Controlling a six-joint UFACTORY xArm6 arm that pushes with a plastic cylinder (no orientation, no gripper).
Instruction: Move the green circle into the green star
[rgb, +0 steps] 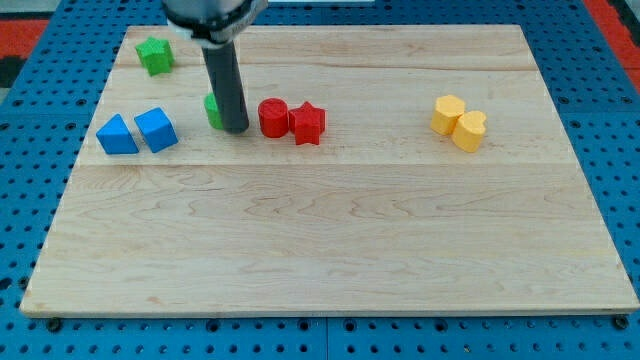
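The green circle (212, 110) lies at the view's upper left, mostly hidden behind my dark rod. My tip (236, 129) rests on the board right against the circle's right side. The green star (155, 55) sits near the board's top left corner, up and to the left of the circle, apart from it.
A red circle (272, 117) and a red star (308, 123) touch each other just right of my tip. A blue triangle (117, 135) and a blue cube (156, 129) sit at the left. Two yellow blocks (449, 113) (469, 130) lie at the right. The wooden board (330, 240) rests on a blue pegboard.
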